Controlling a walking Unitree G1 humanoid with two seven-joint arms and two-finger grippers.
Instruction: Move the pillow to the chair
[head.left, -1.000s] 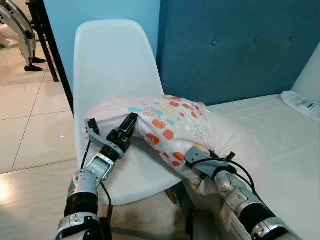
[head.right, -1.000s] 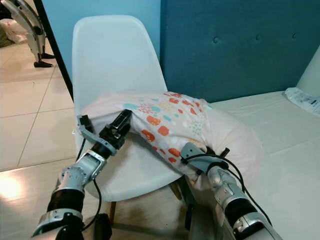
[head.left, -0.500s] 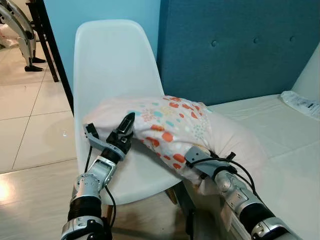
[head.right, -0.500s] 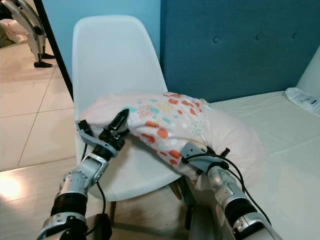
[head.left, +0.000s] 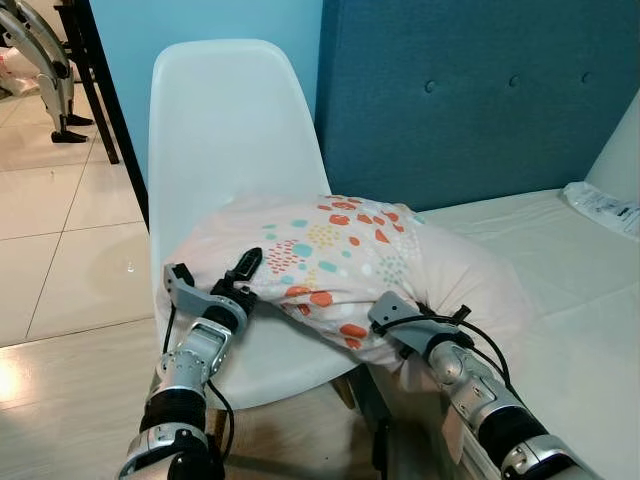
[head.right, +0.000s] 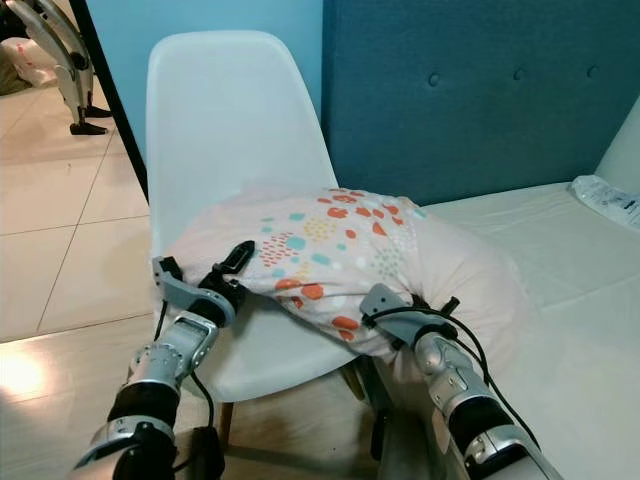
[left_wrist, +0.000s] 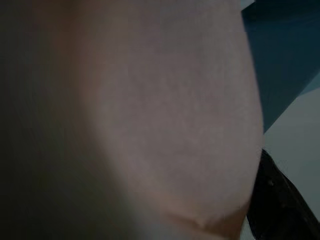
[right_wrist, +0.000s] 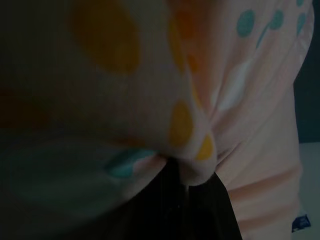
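Note:
A pink pillow (head.left: 340, 260) with orange and teal dots lies across the seat of the white chair (head.left: 225, 130) and reaches over onto the bed's edge. My left gripper (head.left: 243, 272) is at the pillow's front left end, above the seat, open around the fabric; one black finger lies on top and the other is hidden. In the right wrist view my right gripper (right_wrist: 186, 195) is shut on a pinched fold of the pillow (right_wrist: 235, 100). From the head its fingers are hidden under the pillow's near right side, where only the wrist (head.left: 405, 328) shows.
The bed (head.left: 580, 300) with a light sheet is at the right, against a dark blue padded headboard (head.left: 480, 100). A plastic packet (head.left: 600, 208) lies on the bed at the back. Tiled floor (head.left: 60, 260) and a black frame leg (head.left: 100, 90) are to the chair's left.
My left gripper has dropped and drawn back toward the seat's front. The pillow's left end has come down with it and now rests lower and flatter on the chair. The right arm has stayed put.

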